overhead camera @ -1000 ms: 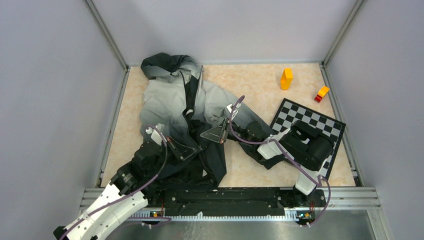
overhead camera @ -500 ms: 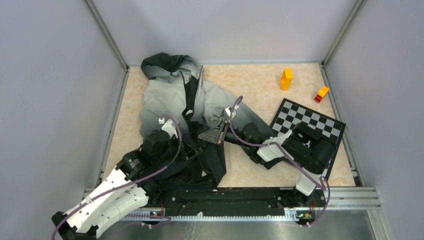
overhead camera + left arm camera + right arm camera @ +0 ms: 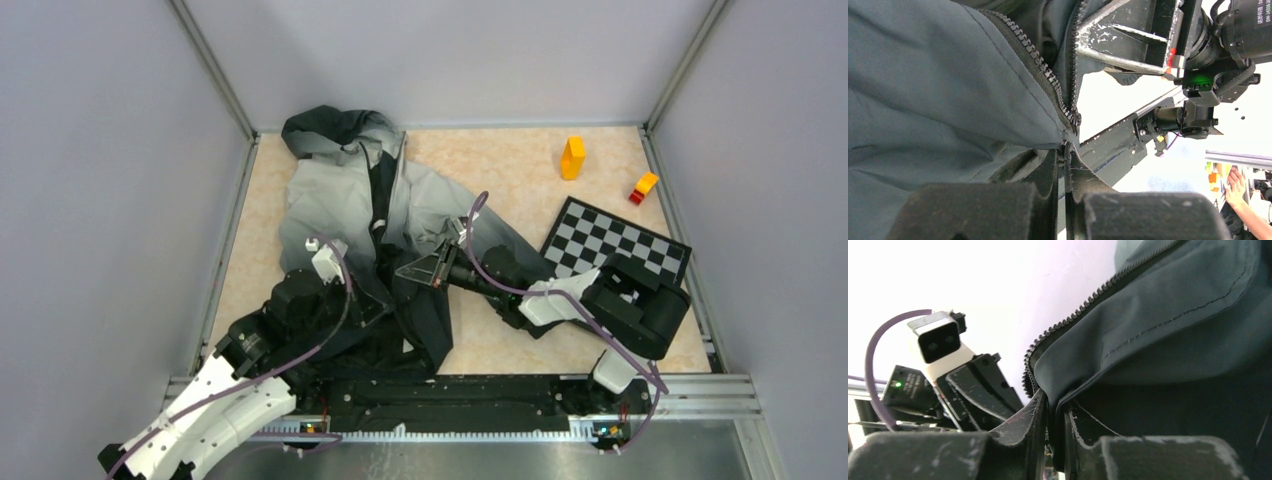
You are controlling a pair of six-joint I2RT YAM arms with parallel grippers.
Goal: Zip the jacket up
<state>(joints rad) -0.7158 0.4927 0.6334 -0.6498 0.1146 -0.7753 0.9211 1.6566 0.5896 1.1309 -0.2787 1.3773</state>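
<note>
Jacket (image 3: 330, 200) zipper base (image 3: 1075, 120) pinched by left hand (image 3: 1064, 159), right hand (image 3: 1052, 407) opposite, opening around front edge

table (image 3: 500, 170) | jacket (image 3: 330, 200) | checkerboard (image 3: 605, 235) | orange block (image 3: 572, 157) | red-yellow block (image 3: 644, 187)

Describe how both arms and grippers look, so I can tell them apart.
The left arm and right arm match: white shells, black motor joints, a purple cable looping along each. The left gripper and right gripper both have black, white-scuffed flat fingers.
</note>
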